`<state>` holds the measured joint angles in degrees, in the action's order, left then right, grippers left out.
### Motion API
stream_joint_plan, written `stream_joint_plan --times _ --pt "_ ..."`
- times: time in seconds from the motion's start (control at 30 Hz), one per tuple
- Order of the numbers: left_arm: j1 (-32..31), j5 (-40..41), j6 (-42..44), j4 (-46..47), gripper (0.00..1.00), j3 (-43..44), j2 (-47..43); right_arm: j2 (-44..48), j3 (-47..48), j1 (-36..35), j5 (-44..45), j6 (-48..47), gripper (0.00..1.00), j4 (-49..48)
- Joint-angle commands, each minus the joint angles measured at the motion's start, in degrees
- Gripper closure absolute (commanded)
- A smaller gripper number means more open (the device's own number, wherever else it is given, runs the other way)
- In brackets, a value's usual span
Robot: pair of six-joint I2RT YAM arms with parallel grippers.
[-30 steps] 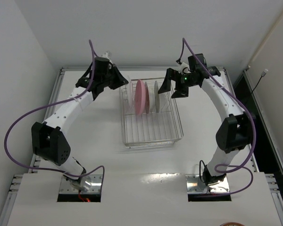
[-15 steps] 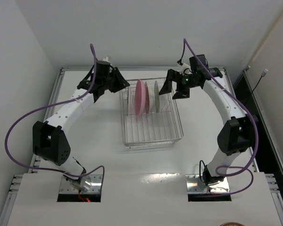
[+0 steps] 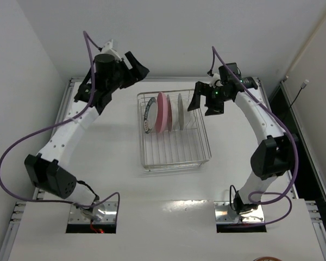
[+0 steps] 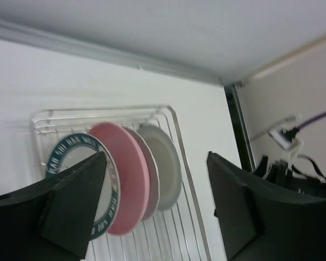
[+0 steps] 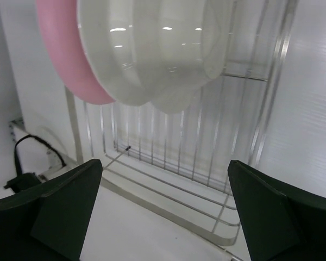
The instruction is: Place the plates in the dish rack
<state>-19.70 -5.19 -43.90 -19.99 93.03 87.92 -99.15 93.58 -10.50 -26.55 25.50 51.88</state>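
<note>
The left gripper (image 3: 137, 66) has let go, its fingers apart, and lifted away from the dish rack (image 3: 176, 165). The dark-rimmed plate (image 3: 147, 117) now stands in the rack beside the pink plate (image 3: 163, 112) and two whitish plates (image 3: 180, 110). The right gripper (image 3: 202, 104) is wide open beside the rack. The job looks done.

The left arm (image 3: 65, 133) is extended high and forward, with its elbow link well behind and below the hand. The wrist is raised and the left gripper (image 3: 137, 68) points toward the robot's right. Its fingers (image 4: 70, 206) stand apart, with nothing between them. The right arm (image 3: 258, 117) arches forward, elbow joint behind and below the hand. The right gripper (image 3: 202, 103) is angled downward and toward the robot's left, its fingers (image 5: 60, 209) spread wide and gripping nothing. The two hands are well apart, facing each other.
</note>
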Motion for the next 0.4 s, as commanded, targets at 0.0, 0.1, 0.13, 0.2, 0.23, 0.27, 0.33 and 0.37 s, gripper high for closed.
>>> stream_joint_plan --times 0.0,0.1,0.13,0.2,0.23,0.27,0.33,0.37 --pt "0.1 15.3 3.2 -0.7 0.26 -3.4 -7.8 3.2 4.3 0.7 9.3 -0.9 0.00 3.8" --pt "0.1 21.1 4.7 0.5 0.17 -11.2 -13.1 4.4 6.6 1.4 19.9 -0.9 0.00 7.1" --pt "0.1 21.1 5.4 1.1 0.16 -15.9 -14.3 5.0 7.3 1.4 22.6 -0.4 0.00 8.9" --pt "0.1 21.1 6.1 1.7 0.03 -19.3 -17.7 5.7 8.4 1.4 28.7 -0.4 0.00 10.3" --pt "0.1 21.6 6.1 2.2 0.03 -21.9 -18.7 6.7 9.0 1.4 31.5 -0.4 0.00 11.0" --pt "0.1 22.6 7.0 2.2 0.00 -22.8 -19.4 7.8 9.0 1.4 32.8 0.2 0.00 11.0" --pt "0.1 24.0 8.0 2.2 0.00 -24.9 -21.2 9.0 9.0 1.4 36.7 0.2 0.00 11.5" --pt "0.1 24.5 9.3 2.2 0.00 -25.6 -21.7 9.5 8.5 1.4 37.9 0.2 0.00 11.5"
